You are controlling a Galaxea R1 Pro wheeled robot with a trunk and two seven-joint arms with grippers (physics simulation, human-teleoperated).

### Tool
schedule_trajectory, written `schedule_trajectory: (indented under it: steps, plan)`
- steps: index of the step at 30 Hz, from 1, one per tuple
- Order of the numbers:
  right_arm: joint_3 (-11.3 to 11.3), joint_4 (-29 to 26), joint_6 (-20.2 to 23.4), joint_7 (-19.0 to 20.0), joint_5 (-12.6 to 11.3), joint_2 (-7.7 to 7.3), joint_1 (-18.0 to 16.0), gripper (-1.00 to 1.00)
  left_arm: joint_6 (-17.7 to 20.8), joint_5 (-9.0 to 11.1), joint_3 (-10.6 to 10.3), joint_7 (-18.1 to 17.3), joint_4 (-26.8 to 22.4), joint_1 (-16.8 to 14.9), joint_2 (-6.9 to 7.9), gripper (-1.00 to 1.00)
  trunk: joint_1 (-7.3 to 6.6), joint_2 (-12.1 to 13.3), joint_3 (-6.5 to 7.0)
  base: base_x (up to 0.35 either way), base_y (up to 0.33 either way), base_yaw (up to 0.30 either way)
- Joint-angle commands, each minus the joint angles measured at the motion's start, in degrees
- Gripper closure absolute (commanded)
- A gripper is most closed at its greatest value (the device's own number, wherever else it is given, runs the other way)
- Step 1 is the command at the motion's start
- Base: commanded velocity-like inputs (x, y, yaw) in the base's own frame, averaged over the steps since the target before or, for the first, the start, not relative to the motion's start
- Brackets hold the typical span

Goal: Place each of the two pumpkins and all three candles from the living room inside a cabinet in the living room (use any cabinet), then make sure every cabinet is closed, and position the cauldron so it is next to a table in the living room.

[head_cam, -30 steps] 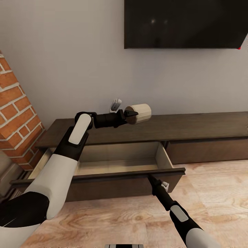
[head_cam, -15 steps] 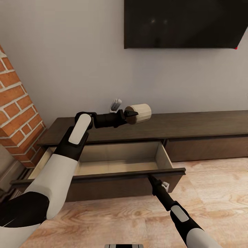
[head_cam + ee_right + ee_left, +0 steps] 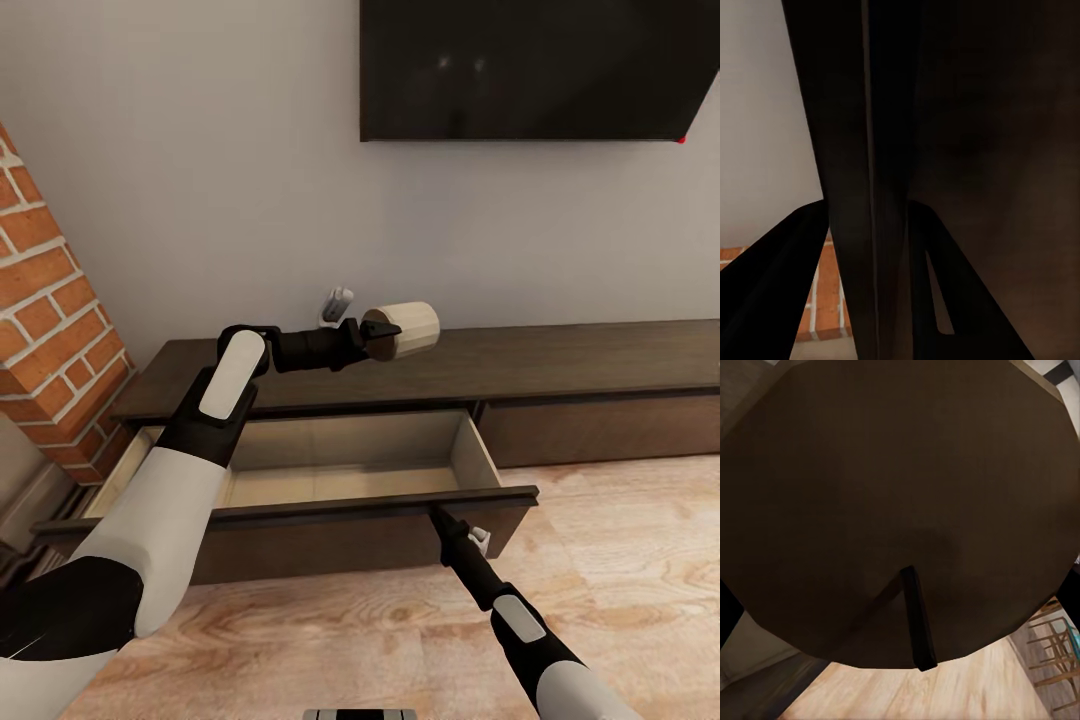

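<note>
A pale beige candle (image 3: 405,328) lies sideways in my left gripper (image 3: 378,335), which is shut on it just above the top of the long dark-brown cabinet (image 3: 590,358). In the left wrist view the candle's end (image 3: 900,495) looms close and dark, with its black wick (image 3: 916,619) showing. Below the candle, a drawer (image 3: 340,475) stands pulled out, its pale inside bare. My right gripper (image 3: 437,515) is shut on the top edge of the drawer front (image 3: 870,150), which runs between the two fingers (image 3: 772,292).
A black TV (image 3: 540,70) hangs on the wall above the cabinet. A brick fireplace (image 3: 50,330) stands at the left. A small white piece behind the candle is part of my left gripper's wrist. Light wood floor (image 3: 620,570) lies in front.
The head view has drifted slightly, shifting the bricks at the left edge. Both arms, the candle and the drawer have kept their places.
</note>
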Motion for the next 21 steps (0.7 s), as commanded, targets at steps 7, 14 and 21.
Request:
schedule_trajectory:
  steps: [7, 14, 21]
  plan:
    - [2.4, 0.0, 0.9, 2.9, 0.0, 0.06, 0.2, 1.0, 0.2, -0.4, 0.0, -0.5, 0.0, 0.0, -0.02, 1.0, -0.02, 0.0, -0.05, -0.001, 0.0, 0.0]
    - [2.4, 0.0, 0.9, 2.9, 0.1, 0.06, 0.2, -1.0, 0.2, -0.4, 0.0, -0.5, 0.1, 0.0, -0.02, 1.0, -0.02, 0.0, -0.05, 0.0, 0.0, 0.0]
    - [2.5, 0.0, 0.9, 2.9, 0.2, 0.02, 0.2, -1.0, 0.2, -0.4, 0.0, -0.5, 0.1, 0.0, -0.02, 1.0, -0.02, 0.0, -0.05, 0.0, 0.0, 0.0]
